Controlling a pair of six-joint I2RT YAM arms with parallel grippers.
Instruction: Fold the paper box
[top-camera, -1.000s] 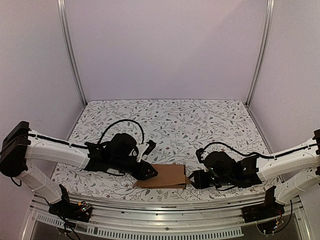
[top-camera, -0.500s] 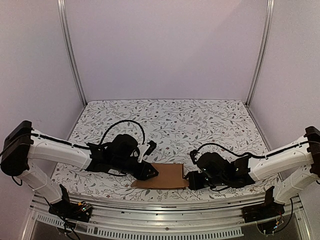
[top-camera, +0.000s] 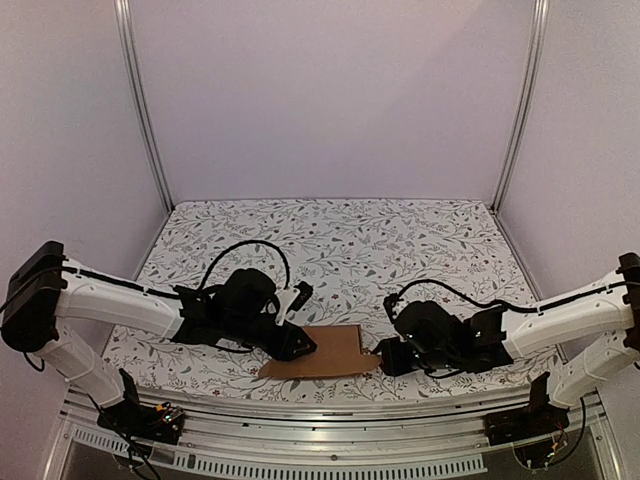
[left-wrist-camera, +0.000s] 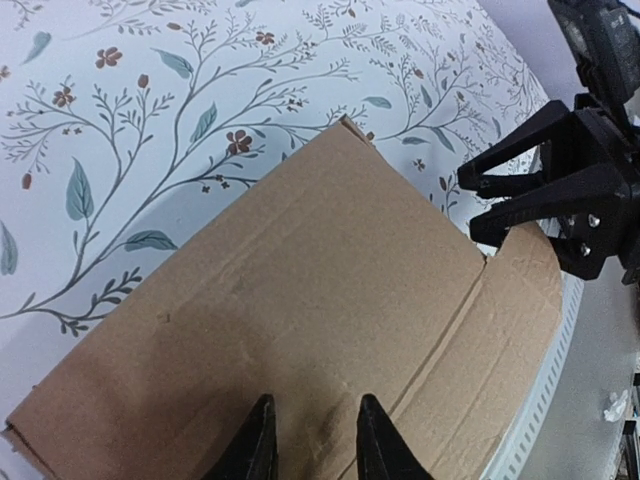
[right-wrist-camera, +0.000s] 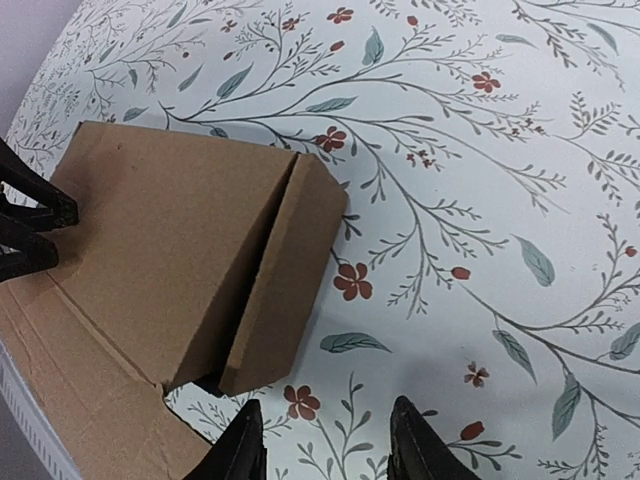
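Observation:
The paper box (top-camera: 325, 352) is a plain brown creased cardboard piece lying low on the floral cloth near the front edge. My left gripper (top-camera: 300, 345) rests on its left part. In the left wrist view the fingertips (left-wrist-camera: 262, 415) stand a little apart on the cardboard (left-wrist-camera: 300, 290), with nothing pinched between them. My right gripper (top-camera: 385, 358) is at the box's right end, open over bare cloth (right-wrist-camera: 325, 440), just short of a raised side flap (right-wrist-camera: 285, 285). The right gripper (left-wrist-camera: 470, 203) also shows in the left wrist view, at the far flap.
The box (right-wrist-camera: 170, 250) lies close to the table's front edge and its metal rail (left-wrist-camera: 560, 380). White walls and two upright frame posts (top-camera: 140, 110) close in the back and sides. Patterned cloth (top-camera: 340, 240) stretches behind the box.
The right gripper pushed left against the box's right end, then drew back slightly. The cardboard now lies flatter. The left gripper has barely moved.

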